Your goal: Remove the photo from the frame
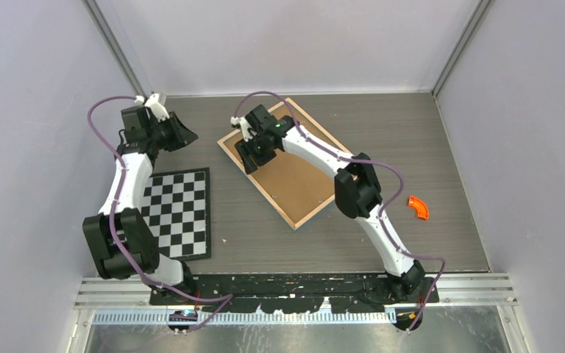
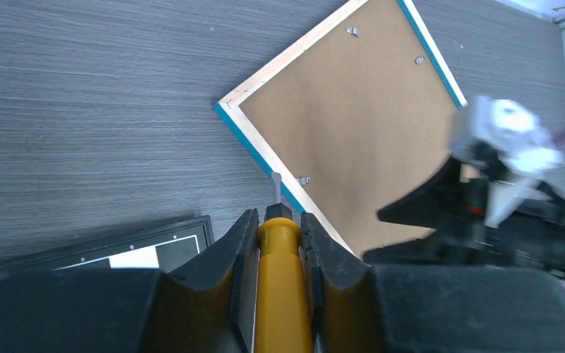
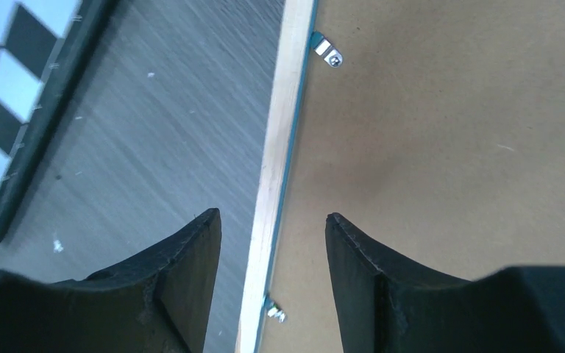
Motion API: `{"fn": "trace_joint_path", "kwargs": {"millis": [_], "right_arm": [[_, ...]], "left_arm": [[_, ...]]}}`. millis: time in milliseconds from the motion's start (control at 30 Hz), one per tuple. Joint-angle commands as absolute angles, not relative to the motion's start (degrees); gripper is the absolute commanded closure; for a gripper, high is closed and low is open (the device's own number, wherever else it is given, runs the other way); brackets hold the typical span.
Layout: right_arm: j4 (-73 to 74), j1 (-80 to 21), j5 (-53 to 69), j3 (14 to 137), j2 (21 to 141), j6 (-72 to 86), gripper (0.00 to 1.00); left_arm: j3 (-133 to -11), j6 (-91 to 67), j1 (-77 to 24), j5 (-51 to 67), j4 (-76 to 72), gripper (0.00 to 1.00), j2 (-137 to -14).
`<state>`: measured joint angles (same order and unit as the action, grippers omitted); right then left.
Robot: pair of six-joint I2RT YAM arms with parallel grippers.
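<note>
Found frame (image 1: pixel 288 193) face down mid-table, brown back up. Read long axis as far-left to near-right. Saw no photo; judged it hidden under back. Found right gripper (image 3: pixel 272 215) open, jaws astride left long rim (image 3: pixel 276 132), between two tabs: one (image 3: pixel 329 53) beyond jaws, other (image 3: pixel 274 312) behind. Found left gripper (image 2: pixel 276 217) closed on yellow tool (image 2: pixel 283 287), left of frame, tip aimed at same rim. Judged right arm nearer; next move likely hinged on reaching tab along rim.

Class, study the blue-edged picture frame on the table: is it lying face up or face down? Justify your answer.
Face down. The frame shows its brown fibreboard back upward, with small metal tabs along the wood rim.
</note>
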<state>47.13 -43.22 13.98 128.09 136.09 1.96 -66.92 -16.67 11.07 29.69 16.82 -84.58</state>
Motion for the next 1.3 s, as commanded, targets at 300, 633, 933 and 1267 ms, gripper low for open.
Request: {"fn": "trace_joint_path", "kwargs": {"millis": [300,633,933,1267], "right_arm": [[45.41,-46.91,6.97,132.21,144.41,-1.23,0.46],[45.87,-49.97,6.6,124.96,142.85,-7.12,0.55],[47.69,-50.67,12.92,106.55,133.31,-28.71,0.99],[50.42,-50.7,22.52,88.32,118.44,-52.76,0.99]], "left_arm": [[-62.11,-17.58,12.95,31.11,14.83,1.0,-76.46],[-61.92,-18.54,12.97,32.04,13.95,1.0,-76.94],[-62.9,-17.19,12.95,35.25,14.0,1.0,-78.0],[-63.31,-14.86,12.11,37.34,15.08,1.0,-79.56]]}}
